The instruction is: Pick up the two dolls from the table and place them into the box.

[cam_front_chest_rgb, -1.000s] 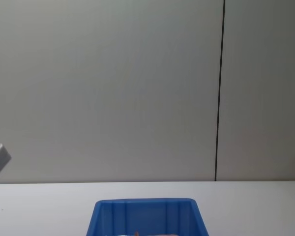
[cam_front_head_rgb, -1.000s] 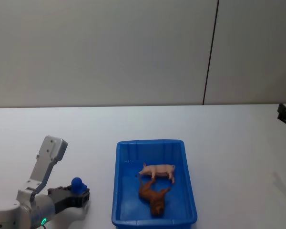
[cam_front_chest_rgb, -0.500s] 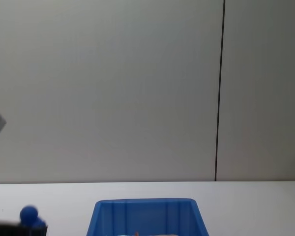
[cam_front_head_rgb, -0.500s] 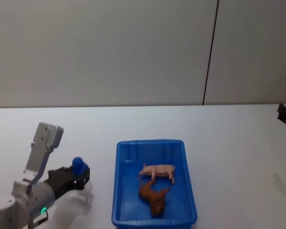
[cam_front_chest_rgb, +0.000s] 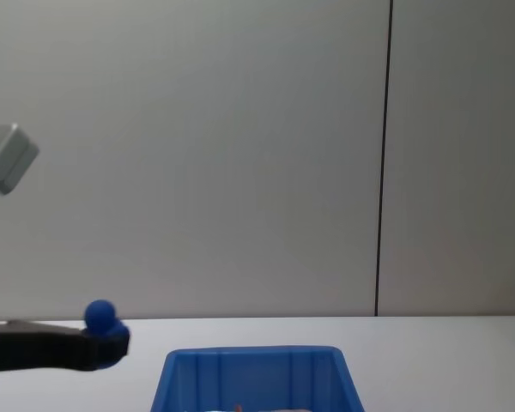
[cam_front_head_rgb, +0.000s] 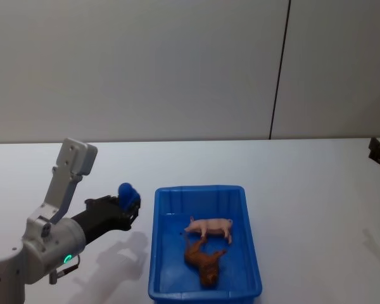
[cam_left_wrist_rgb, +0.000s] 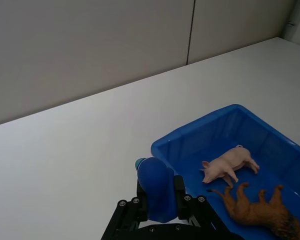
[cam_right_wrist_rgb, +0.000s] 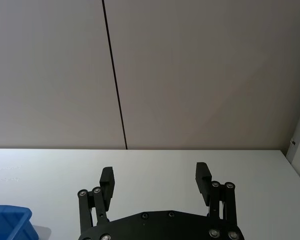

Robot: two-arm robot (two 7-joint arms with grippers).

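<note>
Two toy animals, pink pig and brown lion, lie lower centre inside blue bin. Left gripper, lower left beside bin, clamps blue doll for carrying over. Right gripper spread, empty, parked right edge.

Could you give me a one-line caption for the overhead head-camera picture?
Left gripper carries a small blue toy toward the blue box, which holds a pink pig and a brown animal.
</note>
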